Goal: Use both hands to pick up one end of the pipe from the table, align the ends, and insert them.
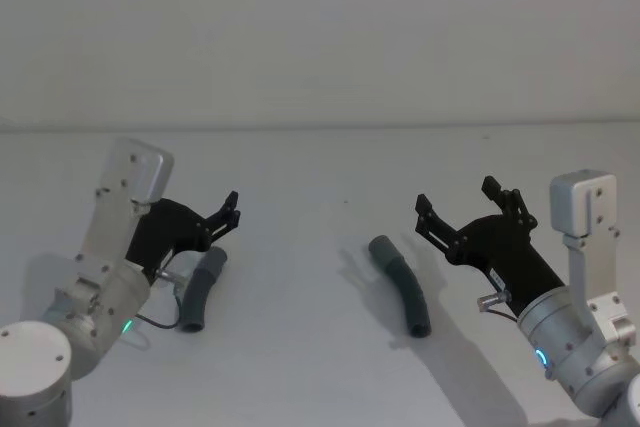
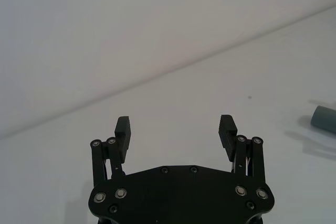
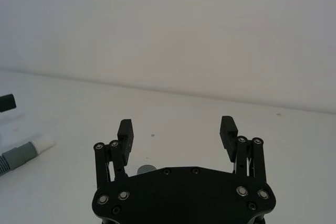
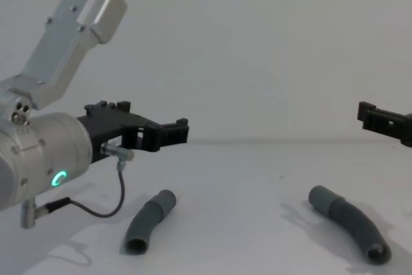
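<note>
Two grippers, both empty. I see the left gripper (image 1: 232,209) with its fingers spread wide in its own wrist view and nothing between the pads. The chest view shows it held above the table (image 1: 300,367).

The right gripper (image 1: 456,197) also has its fingers wide apart, touches nothing, and is off the surface.

The left hose piece (image 1: 200,292) lies flat on the table, slightly curved, just beside the left gripper as the head view has it. The chest view shows clear air between fingertips and hose.

The right hose piece (image 1: 402,287) lies on the table between the two grippers, nearer the right one, curved, with one open mouth toward the robot.

The pieces are well apart and not joined.

From the right wrist I note a white-tipped cuff (image 3: 31,149) resting on the table. From the left wrist I note a plain grey cuff (image 2: 325,119) at the frame edge.
</note>
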